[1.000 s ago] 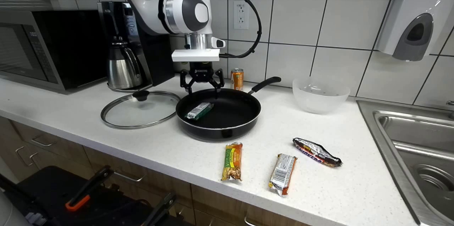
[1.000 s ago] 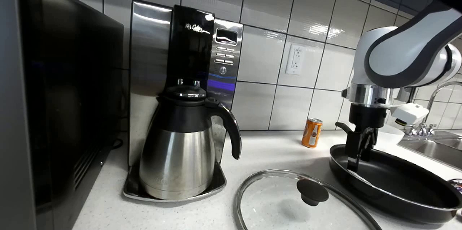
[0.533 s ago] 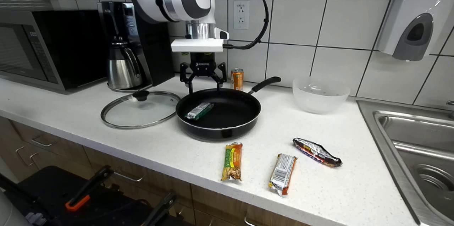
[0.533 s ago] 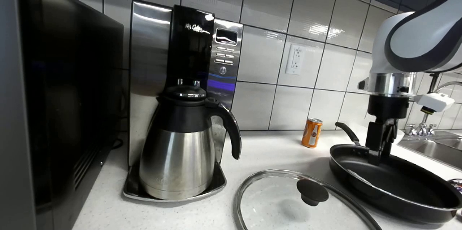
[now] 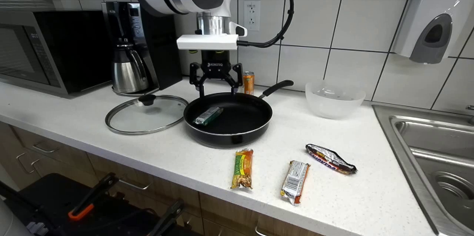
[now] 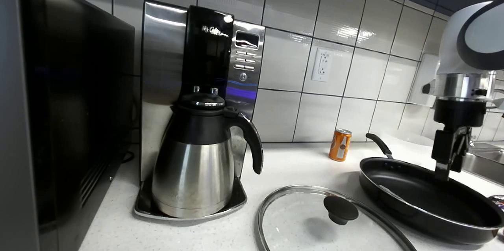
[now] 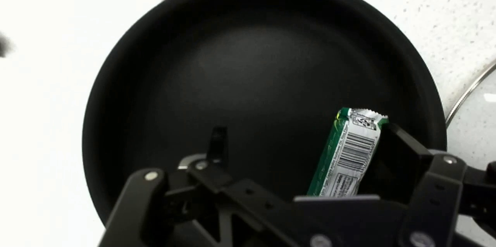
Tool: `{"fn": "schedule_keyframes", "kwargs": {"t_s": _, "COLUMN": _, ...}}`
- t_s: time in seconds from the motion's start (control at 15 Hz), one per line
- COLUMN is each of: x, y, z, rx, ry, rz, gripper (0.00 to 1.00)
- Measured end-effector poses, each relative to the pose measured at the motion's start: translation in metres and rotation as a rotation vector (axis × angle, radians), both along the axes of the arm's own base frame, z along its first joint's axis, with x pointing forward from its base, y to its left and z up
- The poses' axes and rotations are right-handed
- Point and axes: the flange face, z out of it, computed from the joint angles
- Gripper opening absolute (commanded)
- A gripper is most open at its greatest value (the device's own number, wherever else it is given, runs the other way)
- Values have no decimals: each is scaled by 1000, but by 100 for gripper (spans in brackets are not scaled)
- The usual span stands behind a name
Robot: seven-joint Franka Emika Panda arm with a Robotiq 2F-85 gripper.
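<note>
My gripper [image 5: 217,92] hangs open, pointing down over the black frying pan [image 5: 246,115], with nothing held between its fingers. Inside the pan lies a green and silver wrapped bar [image 5: 208,116], toward the lid side. From the wrist, this same bar [image 7: 350,154] shows its barcode face between the spread fingers of the gripper [image 7: 305,130], nearer the right one; its lower end is hidden behind the gripper. In an exterior view the fingertips stand higher than the bar, apart from it. The pan handle [image 5: 277,87] points toward the tiled wall.
A glass lid [image 5: 148,119] lies beside the pan. An orange can [image 6: 340,145] stands near the wall. Three more wrapped bars, yellow-green [image 5: 243,168], white-backed [image 5: 295,181] and dark [image 5: 330,159], lie near the front. Also there: a bowl [image 5: 333,102], sink [image 5: 400,147], coffee maker [image 6: 204,156], microwave [image 5: 74,47].
My open gripper has risen slightly and shifted over the pan, away from the coffee maker's side and toward the counter's front. The bar, pan and lid have stayed in place.
</note>
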Motion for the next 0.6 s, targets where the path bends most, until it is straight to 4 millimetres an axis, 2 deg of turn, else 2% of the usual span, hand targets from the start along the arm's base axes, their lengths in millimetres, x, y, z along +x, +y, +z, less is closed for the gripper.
{"fn": "schedule_keyframes", "kwargs": {"t_s": 0.6, "x": -50, "y": -45, "z": 0, "rx": -1, "ry": 27, "rz": -62, "gripper": 100}}
